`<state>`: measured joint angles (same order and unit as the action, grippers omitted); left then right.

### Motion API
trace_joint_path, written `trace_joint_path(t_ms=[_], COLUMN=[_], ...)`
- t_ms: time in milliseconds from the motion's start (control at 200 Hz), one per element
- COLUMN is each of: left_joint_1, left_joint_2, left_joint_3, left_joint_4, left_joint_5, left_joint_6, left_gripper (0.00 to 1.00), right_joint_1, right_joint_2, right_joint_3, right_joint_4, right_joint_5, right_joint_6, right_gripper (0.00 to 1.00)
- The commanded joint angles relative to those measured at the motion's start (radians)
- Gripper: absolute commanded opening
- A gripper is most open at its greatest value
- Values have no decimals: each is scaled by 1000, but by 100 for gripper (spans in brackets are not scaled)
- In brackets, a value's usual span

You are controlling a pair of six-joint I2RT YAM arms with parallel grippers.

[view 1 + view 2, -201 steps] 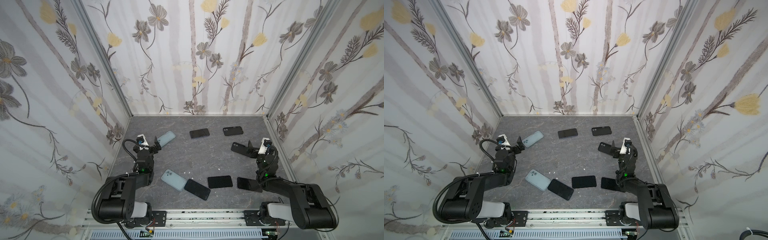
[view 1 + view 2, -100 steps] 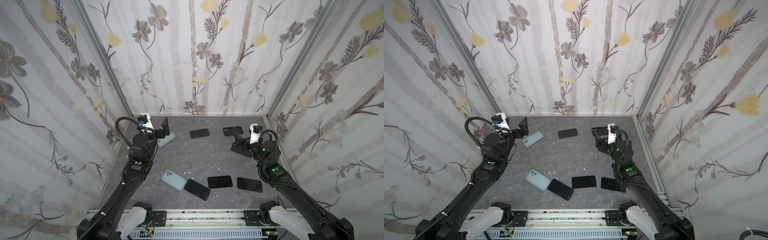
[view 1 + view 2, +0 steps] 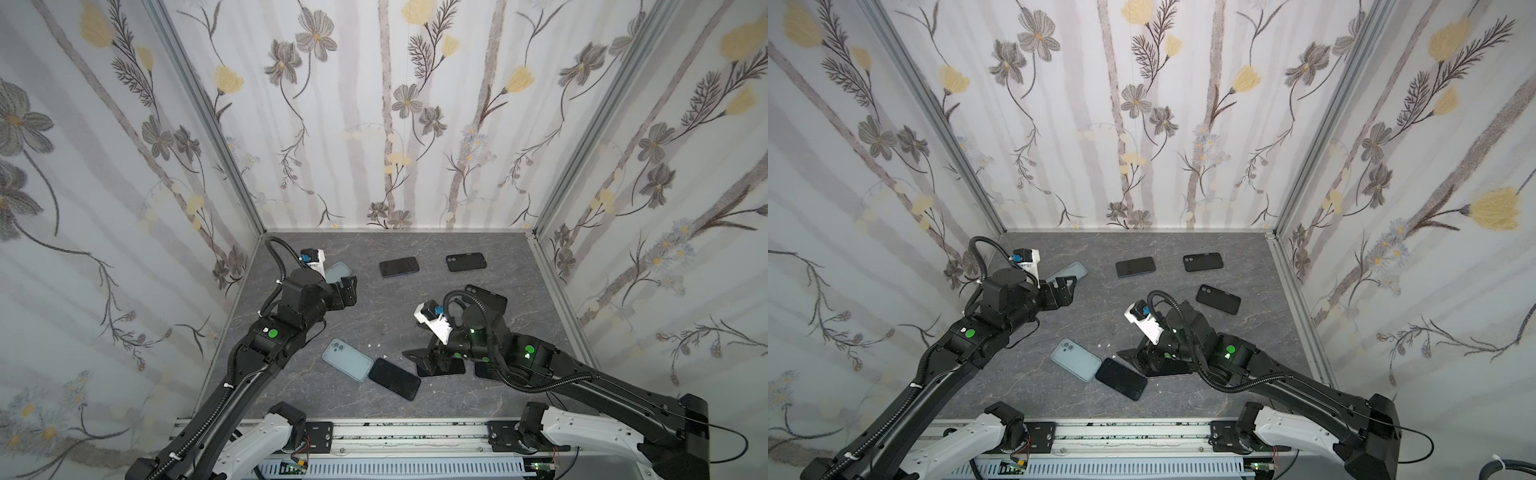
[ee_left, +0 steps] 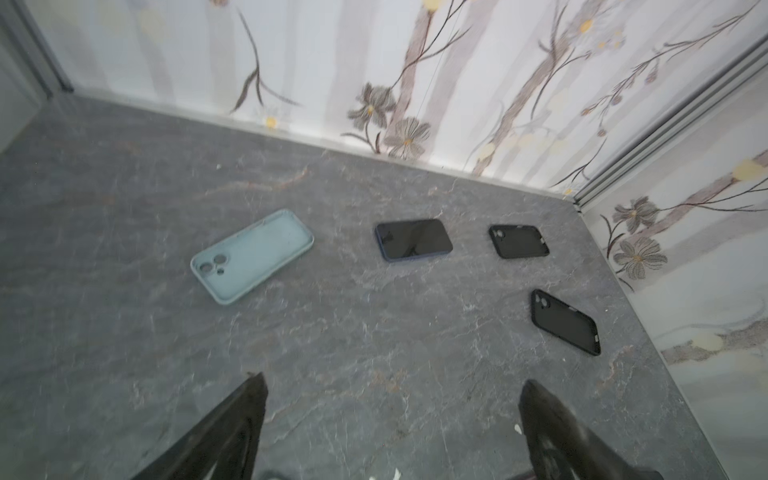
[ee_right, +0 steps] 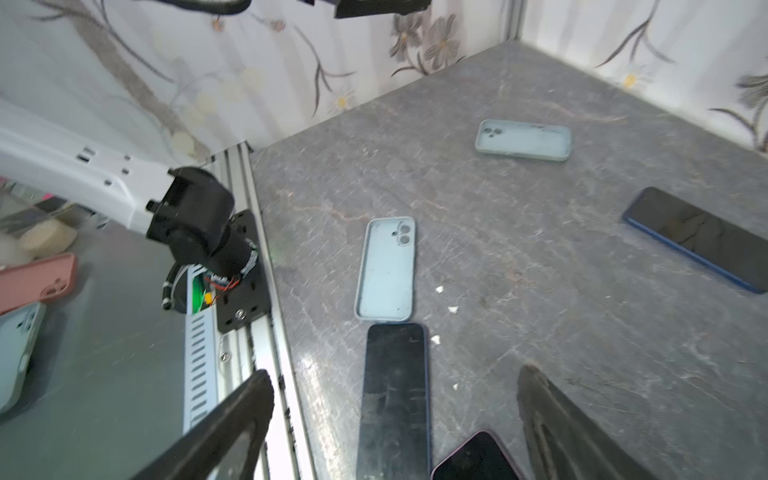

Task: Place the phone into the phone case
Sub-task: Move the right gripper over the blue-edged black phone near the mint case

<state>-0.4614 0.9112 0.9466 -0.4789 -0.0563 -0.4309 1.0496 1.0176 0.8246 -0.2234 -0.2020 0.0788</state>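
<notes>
Grey marbled tabletop (image 3: pixel 374 307) with several dark phones (image 3: pixel 399 267), two black cases (image 3: pixel 466 262) and two pale-blue cases (image 3: pixel 347 359).

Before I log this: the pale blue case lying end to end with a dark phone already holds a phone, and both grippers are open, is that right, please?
Not quite: the right wrist view shows that pale blue case empty. It does lie end to end with the dark phone, and the left gripper and right gripper are open.

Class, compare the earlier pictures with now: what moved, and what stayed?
Both arms unfolded. The left gripper rose beside the far pale blue case; the right gripper swung inward and nearer, by the near dark phone. Nothing gripped; phones and cases stayed put.
</notes>
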Motion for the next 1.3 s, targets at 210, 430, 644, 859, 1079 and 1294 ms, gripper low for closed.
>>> trace_joint_path(t_ms=[210, 430, 644, 859, 1079, 1294], left_joint_1=[0, 0, 0, 1, 1, 1], left_joint_2=[-18, -7, -11, -20, -14, -42], left_joint_3=[-73, -132, -180, -227, -244, -250], left_joint_4=[-305, -319, -280, -217, -233, -227], left_joint_5=[78, 234, 257, 358, 370, 353], left_joint_6=[-114, -93, -81, -38, -31, -44], left_gripper=[95, 93, 93, 95, 95, 95], right_joint_1=[204, 221, 221, 222, 220, 221], right_joint_2=[82, 172, 257, 306, 346, 372], right_joint_3=[-4, -9, -20, -18, -13, -31], right_joint_4=[-103, -148, -119, -114, -127, -100], right_joint_5=[235, 286, 247, 222, 245, 221], right_joint_6=[-35, -13, 17, 16, 15, 4], right_gripper=[91, 95, 99, 100, 100, 100])
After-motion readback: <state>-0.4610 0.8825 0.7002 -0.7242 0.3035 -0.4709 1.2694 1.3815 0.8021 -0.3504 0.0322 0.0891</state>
